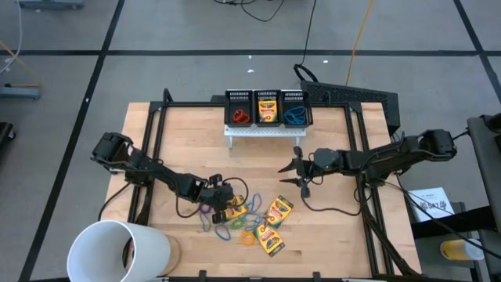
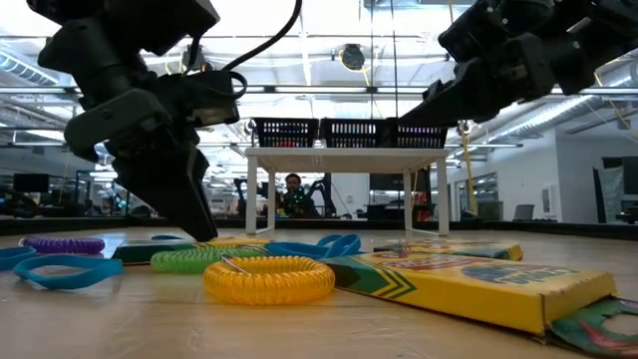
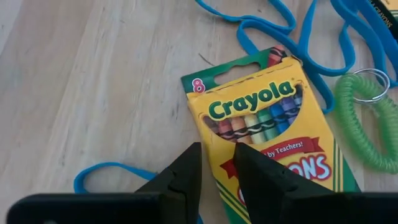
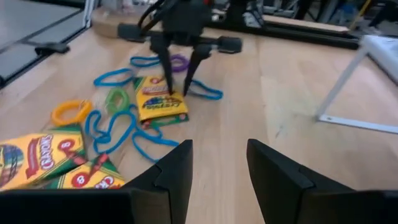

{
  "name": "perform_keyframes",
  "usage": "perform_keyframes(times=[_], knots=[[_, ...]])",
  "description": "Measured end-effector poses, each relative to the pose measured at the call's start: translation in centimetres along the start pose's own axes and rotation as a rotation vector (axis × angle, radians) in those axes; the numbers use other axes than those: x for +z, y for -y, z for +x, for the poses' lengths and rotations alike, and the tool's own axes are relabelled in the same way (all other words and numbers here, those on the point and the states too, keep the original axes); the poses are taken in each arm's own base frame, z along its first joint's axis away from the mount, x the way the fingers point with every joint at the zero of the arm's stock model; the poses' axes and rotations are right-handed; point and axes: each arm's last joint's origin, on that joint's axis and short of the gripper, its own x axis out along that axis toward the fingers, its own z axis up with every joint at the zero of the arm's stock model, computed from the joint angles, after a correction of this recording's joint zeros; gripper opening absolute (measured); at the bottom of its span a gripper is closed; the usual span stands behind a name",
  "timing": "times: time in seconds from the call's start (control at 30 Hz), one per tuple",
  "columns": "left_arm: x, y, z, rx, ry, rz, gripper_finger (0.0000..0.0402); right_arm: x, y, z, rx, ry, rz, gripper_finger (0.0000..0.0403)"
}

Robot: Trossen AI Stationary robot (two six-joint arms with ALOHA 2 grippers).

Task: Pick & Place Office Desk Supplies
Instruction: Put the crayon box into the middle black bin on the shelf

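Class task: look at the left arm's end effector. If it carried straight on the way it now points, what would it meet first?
The left end effector points down at a Crayola crayon box lying flat on the table, fingers slightly apart. It would probably meet the box's yellow face first, though the gap to it is unclear.

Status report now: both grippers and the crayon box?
Left gripper open, straddling crayon box, not closed. Right gripper open, empty, mid-table. Blue band beside box.

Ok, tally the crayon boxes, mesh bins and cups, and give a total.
Crayon boxes: 4 (3 on the table, 1 in the middle bin)
Mesh bins: 3
White cup: 1
Total: 8
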Motion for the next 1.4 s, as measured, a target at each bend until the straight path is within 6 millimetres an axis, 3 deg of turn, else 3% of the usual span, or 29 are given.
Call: perform_keyframes(times=[0.2, 0.7, 1.07, 1.23, 1.4], knots=[[0.2, -0.4, 0.0, 0.032, 0.019, -0.011, 0.0093, -0.5, -0.3, 0.8, 0.011, -0.004, -0.001, 0.0139], [0.4, -1.1, 0.3, 0.067, 0.019, -0.026, 0.0005, -0.6, -0.2, 1.0, 0.008, -0.006, 0.004, 0.0139], [0.3, -1.4, 0.4, 0.078, 0.014, -0.023, 0.0018, -0.8, -0.3, 1.3, 0.011, -0.014, -0.022, 0.0139], [0.3, -1.4, 0.4, 0.077, 0.015, -0.008, 0.0005, -2.9, -0.7, 2.9, 0.102, -0.101, -0.001, 0.0139], [0.8, -1.0, -0.4, -0.009, 0.032, -0.039, 0.0023, -4.2, -0.9, 4.6, 0.118, -0.067, 0.018, 0.0139]])
